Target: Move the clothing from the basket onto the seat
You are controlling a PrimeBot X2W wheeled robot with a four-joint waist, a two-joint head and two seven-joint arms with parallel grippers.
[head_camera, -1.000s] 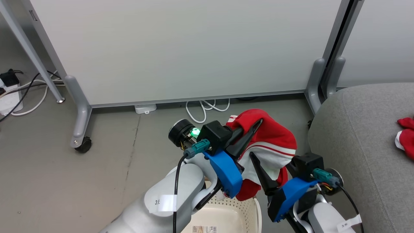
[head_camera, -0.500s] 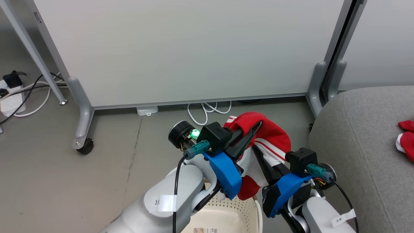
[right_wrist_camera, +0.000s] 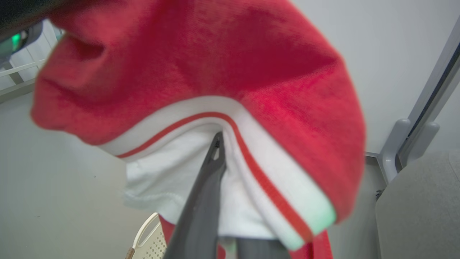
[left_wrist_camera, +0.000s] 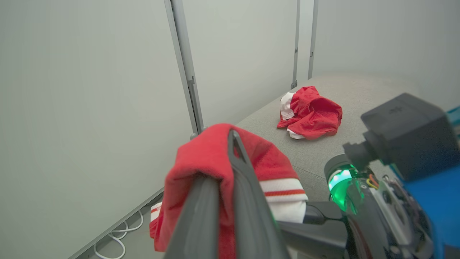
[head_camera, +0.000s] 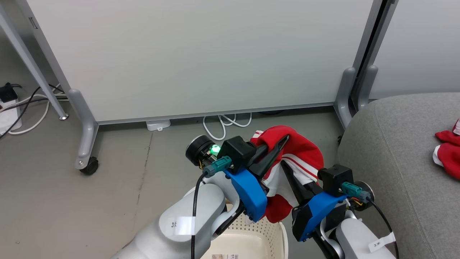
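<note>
A red garment (head_camera: 302, 151) with white stripes hangs in the air over the basket (head_camera: 264, 230), clear of its rim. My left gripper (head_camera: 284, 141) is shut on the garment's top fold, and the fabric drapes over its fingers (left_wrist_camera: 237, 172). From lower right, my right gripper (head_camera: 283, 164) reaches into the white-striped hem (right_wrist_camera: 251, 151) and is shut on it, with one finger hidden under fabric. The second red garment (head_camera: 447, 153) lies crumpled on the grey seat (head_camera: 395, 151) at the right, and shows in the left wrist view as a red garment (left_wrist_camera: 312, 113) on the seat (left_wrist_camera: 359, 97).
A pale partition panel (head_camera: 201, 54) on wheeled feet stands behind, with a caster (head_camera: 88, 166) at the left and a post (head_camera: 345, 90) beside the seat's corner. White cables (head_camera: 222, 122) lie under the panel. A power strip (head_camera: 7, 111) sits at far left.
My right gripper has shut on the hanging garment's striped hem. The left gripper keeps its hold. The camera has shifted slightly.
</note>
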